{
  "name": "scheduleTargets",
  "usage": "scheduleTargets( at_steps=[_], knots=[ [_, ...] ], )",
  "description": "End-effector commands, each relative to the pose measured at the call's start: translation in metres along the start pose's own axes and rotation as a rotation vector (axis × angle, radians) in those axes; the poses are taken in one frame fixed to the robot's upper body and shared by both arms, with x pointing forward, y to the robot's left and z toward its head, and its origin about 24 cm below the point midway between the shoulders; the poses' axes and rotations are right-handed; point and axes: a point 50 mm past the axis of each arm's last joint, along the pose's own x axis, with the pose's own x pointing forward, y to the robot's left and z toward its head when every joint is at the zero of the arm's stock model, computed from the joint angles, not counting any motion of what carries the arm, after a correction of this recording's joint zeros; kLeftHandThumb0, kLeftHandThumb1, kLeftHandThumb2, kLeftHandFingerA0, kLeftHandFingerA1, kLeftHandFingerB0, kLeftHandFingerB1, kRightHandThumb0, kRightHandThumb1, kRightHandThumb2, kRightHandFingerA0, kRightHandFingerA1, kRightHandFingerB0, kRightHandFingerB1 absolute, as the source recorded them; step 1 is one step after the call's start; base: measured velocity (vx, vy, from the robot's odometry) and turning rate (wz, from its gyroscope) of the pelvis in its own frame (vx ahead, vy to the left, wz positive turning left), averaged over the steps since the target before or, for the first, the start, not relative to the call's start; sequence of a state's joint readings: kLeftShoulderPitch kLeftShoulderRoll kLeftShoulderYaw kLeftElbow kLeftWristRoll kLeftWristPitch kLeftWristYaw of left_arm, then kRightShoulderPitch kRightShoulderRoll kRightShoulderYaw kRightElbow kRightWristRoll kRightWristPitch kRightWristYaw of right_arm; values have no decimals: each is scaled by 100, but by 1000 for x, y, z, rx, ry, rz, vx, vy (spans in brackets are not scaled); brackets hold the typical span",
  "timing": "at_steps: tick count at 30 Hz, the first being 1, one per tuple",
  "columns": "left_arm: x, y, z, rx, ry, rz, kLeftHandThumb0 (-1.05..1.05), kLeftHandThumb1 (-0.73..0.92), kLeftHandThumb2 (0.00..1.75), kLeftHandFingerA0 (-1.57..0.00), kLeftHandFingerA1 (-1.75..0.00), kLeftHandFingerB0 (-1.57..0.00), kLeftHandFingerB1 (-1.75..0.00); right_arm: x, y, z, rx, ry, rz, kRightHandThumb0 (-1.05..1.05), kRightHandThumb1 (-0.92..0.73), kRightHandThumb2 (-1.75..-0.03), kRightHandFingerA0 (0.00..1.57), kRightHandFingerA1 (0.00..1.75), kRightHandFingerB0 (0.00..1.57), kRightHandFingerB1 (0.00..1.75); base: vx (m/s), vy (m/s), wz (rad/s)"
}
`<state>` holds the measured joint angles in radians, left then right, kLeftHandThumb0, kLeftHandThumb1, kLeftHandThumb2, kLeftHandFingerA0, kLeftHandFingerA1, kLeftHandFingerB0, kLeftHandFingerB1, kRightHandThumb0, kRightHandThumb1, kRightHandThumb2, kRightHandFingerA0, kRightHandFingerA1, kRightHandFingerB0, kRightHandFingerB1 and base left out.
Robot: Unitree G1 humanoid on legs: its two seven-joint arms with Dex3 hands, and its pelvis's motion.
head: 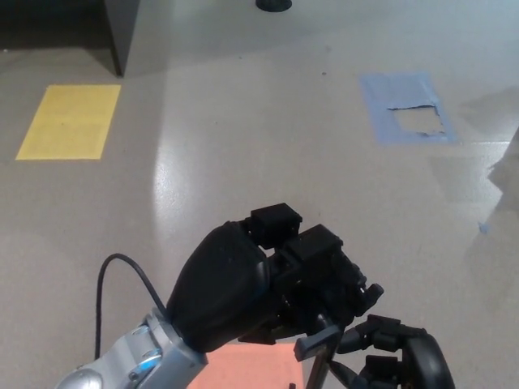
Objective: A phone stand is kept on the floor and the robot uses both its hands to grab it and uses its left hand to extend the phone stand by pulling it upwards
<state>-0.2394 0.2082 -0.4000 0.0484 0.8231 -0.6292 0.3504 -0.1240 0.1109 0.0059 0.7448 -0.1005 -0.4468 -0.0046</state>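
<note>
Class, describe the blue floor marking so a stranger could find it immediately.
Start from the grey floor and look to its far right side, well beyond the robot's left hand. There lies the blue patch. Unlike the plain yellow rectangle on the far left, its middle is torn away, showing floor.

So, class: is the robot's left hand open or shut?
Shut: the black left hand has its fingers curled around the dark phone stand.
</note>
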Motion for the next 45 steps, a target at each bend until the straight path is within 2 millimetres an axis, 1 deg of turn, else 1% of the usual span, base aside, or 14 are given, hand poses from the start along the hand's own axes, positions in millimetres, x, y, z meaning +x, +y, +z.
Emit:
scheduleTargets(
  at_steps=[1, 4, 5, 7, 8, 9, 11, 12, 15, 16, 22, 31, 38, 45],
  knots=[
    [9, 9, 9, -56, -56, 83, -15, 80, 59, -64, -175, -52, -175, -1, -14, -5, 0, 49, -69, -50, -51, -81, 122, 119, 109, 99, 0, 0, 0],
    [8, 6, 10, -69, -53, 79, -10, 78, 58, -63, -175, -52, -175, -3, -14, -7, 13, 63, -53, -51, -51, -85, 113, 108, 93, 96, 0, 0, 0],
    [9, 7, 9, -60, -53, 78, -9, 77, 57, -62, -175, -51, -175, -2, -15, -6, 12, 64, -45, -50, -64, -60, 112, 104, 75, 97, 0, 0, 0],
    [10, 8, 7, -50, -58, 88, -7, 75, 57, -62, -175, -52, -175, 0, -16, -4, 1, 66, -30, -59, -54, -93, 72, 98, 39, 85, 0, 0, 0],
    [9, 7, 8, -49, -60, 93, -7, 75, 57, -62, -175, -52, -175, -1, -15, -6, 6, 75, -17, -59, -54, -93, 72, 98, 39, 85, 0, 0, 0],
    [8, 8, 7, -43, -62, 98, -5, 77, 57, -59, -175, -51, -175, -1, -15, -6, 31, 99, 14, -73, -61, -53, 15, 128, 0, 91, 0, 0, 0],
    [9, 8, 6, -39, -65, 101, -5, 77, 57, -59, -175, -51, -175, 1, -16, -5, 42, 107, 26, -73, -61, -53, 15, 128, 0, 91, 0, 0, 0],
    [8, 8, 6, -35, -62, 103, -5, 77, 57, -59, -175, -50, -175, 1, -17, -5, 18, 115, 28, -87, -59, -54, 0, 99, 0, 46, 0, 0, 0],
    [8, 9, 6, -26, -59, 109, -5, 77, 57, -59, -175, -51, -175, 2, -19, -4, -14, 106, 15, -84, -26, -83, 0, 76, 0, 84, 0, 0, 0],
    [8, 9, 6, -25, -59, 118, -6, 77, 57, -59, -175, -51, -175, 3, -20, -4, -37, 103, 0, -97, -64, -52, 0, 88, 0, 64, 0, 0, 0],
    [9, 10, 4, -15, -58, 137, -5, 78, 58, -60, -175, -49, -175, 5, -24, -3, -13, 100, -23, -92, -62, -52, 0, 108, 0, 76, 0, 0, 0],
    [10, 9, 0, -8, -35, 139, -8, 80, 58, -59, -175, -47, -175, 6, -22, -6, -107, 153, 12, -101, -64, -50, 0, 81, 0, 51, 0, 0, 0],
    [15, 12, -6, 18, -12, 153, -10, 79, 58, -60, -175, -46, -175, -15, -1, -1, -331, 121, 241, -103, -63, -55, 0, 87, 0, 64, 0, 0, 0],
    [15, 14, -7, 21, 5, 144, -12, 77, 55, -60, -175, -46, -175, -42, 22, -5, -487, 89, 325, -104, -69, -52, 0, 61, 0, 43, 0, 0, 0]
  ],
)
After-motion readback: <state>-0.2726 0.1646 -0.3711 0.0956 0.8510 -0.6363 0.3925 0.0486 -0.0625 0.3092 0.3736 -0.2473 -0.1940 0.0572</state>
